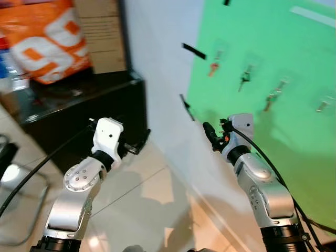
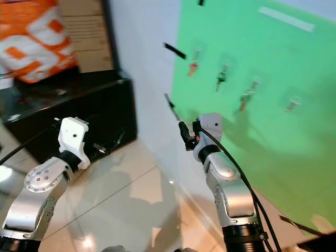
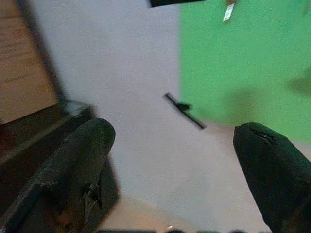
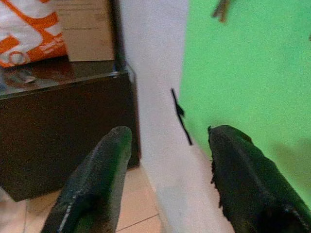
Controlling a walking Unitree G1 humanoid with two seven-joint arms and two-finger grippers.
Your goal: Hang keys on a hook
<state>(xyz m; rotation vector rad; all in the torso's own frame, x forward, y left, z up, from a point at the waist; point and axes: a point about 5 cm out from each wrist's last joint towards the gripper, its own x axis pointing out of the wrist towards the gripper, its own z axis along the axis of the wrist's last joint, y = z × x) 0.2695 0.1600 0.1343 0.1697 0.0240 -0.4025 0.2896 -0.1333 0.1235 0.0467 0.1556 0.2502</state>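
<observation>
left tool (image 3: 172, 145) – released, empty, near black cabinet (image 1: 89, 113) | right tool (image 4: 167, 145) – released, empty, before green board (image 1: 273, 94) | keys (image 1: 243, 79) on hooks

Both arms: silver metal shells in rounded segments, black collars at the lower joints.

Left arm (image 1: 79, 194): round joint cap with a ring of small dark screws, behind the wrist. White blocky wrist housing (image 1: 107, 135) just behind the left pincer (image 1: 137, 143). Black cable (image 1: 42, 163) runs back from that housing.

Right arm (image 1: 262, 189): row of small screw holes along the forearm shell. Grey-white wrist housing (image 1: 241, 125) behind the right pincer (image 1: 210, 135), small orange-red mark beside it. Black cables trail back along the arm.

Pincer fingers (image 4: 95, 184): long, black, matt, rough-textured, rounded tips.
</observation>
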